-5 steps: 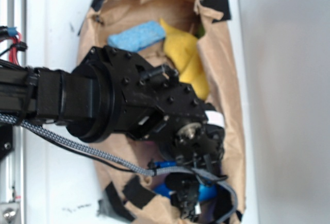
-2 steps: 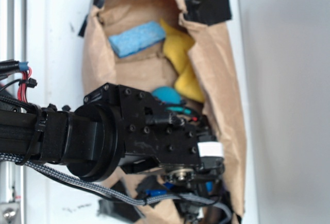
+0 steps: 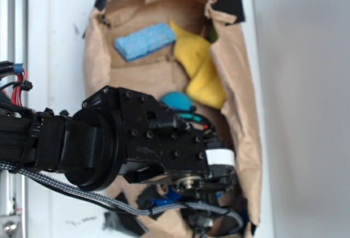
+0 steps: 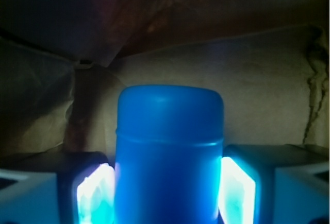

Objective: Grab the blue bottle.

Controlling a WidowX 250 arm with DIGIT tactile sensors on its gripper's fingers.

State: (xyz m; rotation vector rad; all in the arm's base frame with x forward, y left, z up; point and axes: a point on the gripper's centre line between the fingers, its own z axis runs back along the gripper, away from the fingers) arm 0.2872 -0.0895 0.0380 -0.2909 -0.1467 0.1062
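The jaws are pinching the blue bottle [image 4: 169,157] on both sides, its rounded end pointing ahead. The gripper [image 3: 203,222] is reaching down inside the brown paper bag [image 3: 240,123]; the black arm [image 3: 65,145] is stretching in from the left over the white surface [image 3: 54,41].

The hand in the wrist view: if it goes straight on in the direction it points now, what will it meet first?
The blue bottle already sits between the fingers of the hand. Beyond the bottle, the brown paper wall looks like the next thing, though how far away it is cannot be told.
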